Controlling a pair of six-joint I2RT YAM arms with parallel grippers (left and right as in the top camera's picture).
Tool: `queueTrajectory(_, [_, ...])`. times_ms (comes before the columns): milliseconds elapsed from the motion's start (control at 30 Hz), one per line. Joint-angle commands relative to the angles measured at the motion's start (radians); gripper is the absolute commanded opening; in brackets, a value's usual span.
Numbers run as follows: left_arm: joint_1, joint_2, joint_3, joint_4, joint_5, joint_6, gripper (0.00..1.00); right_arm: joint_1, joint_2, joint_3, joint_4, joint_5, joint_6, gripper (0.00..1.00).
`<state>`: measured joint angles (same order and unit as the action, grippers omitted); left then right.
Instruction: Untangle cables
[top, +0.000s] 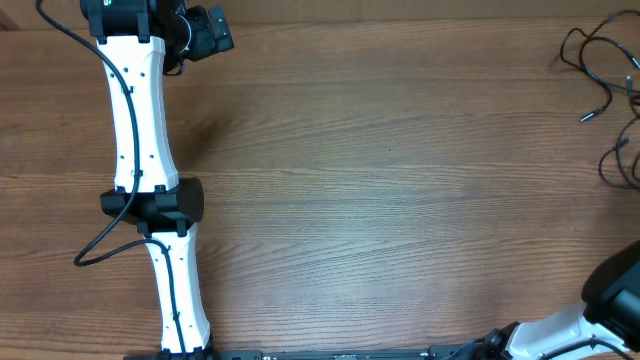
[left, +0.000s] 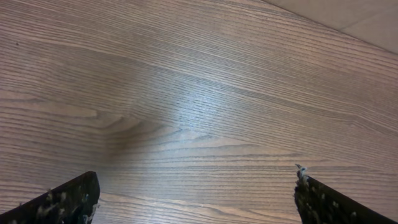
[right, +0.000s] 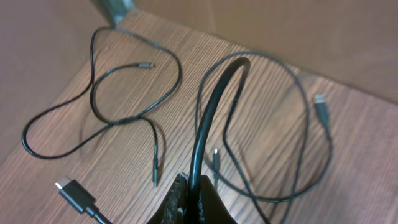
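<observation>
The right gripper (right: 189, 202) showed only in the right wrist view, at the bottom edge. Its dark fingers were clenched together on a looped black cable (right: 208, 118). That cable rose between the fingers in a thick arch, then came back down across another cable's wide loop lying on the brown wood-grain table (top: 380, 180). The loop ended in a silvery-tipped plug (right: 320, 102) near the table's edge.

The left gripper (left: 196, 186) was released. Its two dark fingertips (left: 74, 196) stood wide apart with only bare wood between them, touching nothing. Overhead, it sat by the far left corner of the table (top: 205, 35), at the end of the white left arm (top: 135, 110).

The thin black flexible cables (top: 600, 70) lay in loose strands at the far right corner of the table, well apart from the left gripper. In the right wrist view, another thin black cord (right: 99, 118) curled in a figure-of-eight beside the wide loop, just left of it and near the table's corner. One small plug end (right: 146, 65) rested inside its upper curve. A chunky black plug (right: 71, 190) lay just left of the right gripper's fingers. Strands inside the wide loop crossed close to the fingers, but I could not tell whether they touched the held cable. The white right arm (top: 590, 325) entered at the near right corner.
</observation>
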<state>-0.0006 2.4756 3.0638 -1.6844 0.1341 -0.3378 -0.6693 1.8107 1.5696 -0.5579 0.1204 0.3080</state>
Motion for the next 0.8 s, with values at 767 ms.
queueTrajectory(767, [-0.013, -0.035, 0.021, -0.003, -0.011, -0.006, 1.0, -0.358, -0.067, 0.002, -0.153, 0.069, -0.025, 0.04])
